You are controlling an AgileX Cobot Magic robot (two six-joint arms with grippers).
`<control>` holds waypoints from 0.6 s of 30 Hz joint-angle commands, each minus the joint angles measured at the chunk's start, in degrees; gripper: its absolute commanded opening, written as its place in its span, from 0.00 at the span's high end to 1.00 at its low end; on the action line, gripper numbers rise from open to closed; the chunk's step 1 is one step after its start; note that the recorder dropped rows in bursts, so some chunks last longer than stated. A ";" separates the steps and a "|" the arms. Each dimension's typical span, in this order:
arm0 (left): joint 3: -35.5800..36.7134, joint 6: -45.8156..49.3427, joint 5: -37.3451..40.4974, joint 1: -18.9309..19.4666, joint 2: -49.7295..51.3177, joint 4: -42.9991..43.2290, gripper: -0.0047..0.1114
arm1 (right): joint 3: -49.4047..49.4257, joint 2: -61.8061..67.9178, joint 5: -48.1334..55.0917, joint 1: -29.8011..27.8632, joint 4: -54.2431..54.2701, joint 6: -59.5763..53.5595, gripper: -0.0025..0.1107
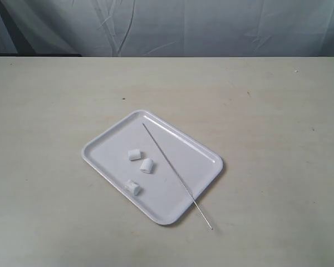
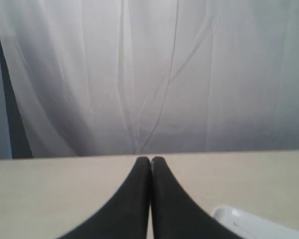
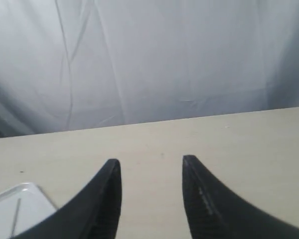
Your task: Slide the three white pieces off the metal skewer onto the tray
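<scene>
The three white pieces (image 1: 147, 165) lie loose on the tray (image 1: 108, 147). The bare metal skewer (image 1: 172, 169) crosses the tray and overhangs its near rim. The task does not look finished. The left gripper (image 2: 150, 159) is closed on nothing, and the right gripper (image 3: 152, 162) is partly open and empty.

Open beige tabletop (image 1: 278, 111) surrounds the flat white rectangular tray (image 1: 108, 146). On it, three small white cylinders (image 1: 147, 165) lie at nine o'clock of the thin silver metal skewer (image 1: 166, 158), which overhangs the rim at five o'clock.
</scene>
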 commanded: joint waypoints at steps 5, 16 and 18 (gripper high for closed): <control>0.24 45.19 5.29 0.31 -0.18 -45.31 0.96 | 1.60 -0.42 -0.01 -2.42 -9.60 -0.72 0.63; 0.24 86.25 21.00 0.31 -0.18 -88.06 0.96 | 3.43 -0.42 3.35 -2.42 -34.54 23.33 0.63; 0.24 91.35 22.72 0.31 -0.18 -91.53 0.96 | 3.43 -0.42 3.06 -2.42 -37.69 28.11 0.63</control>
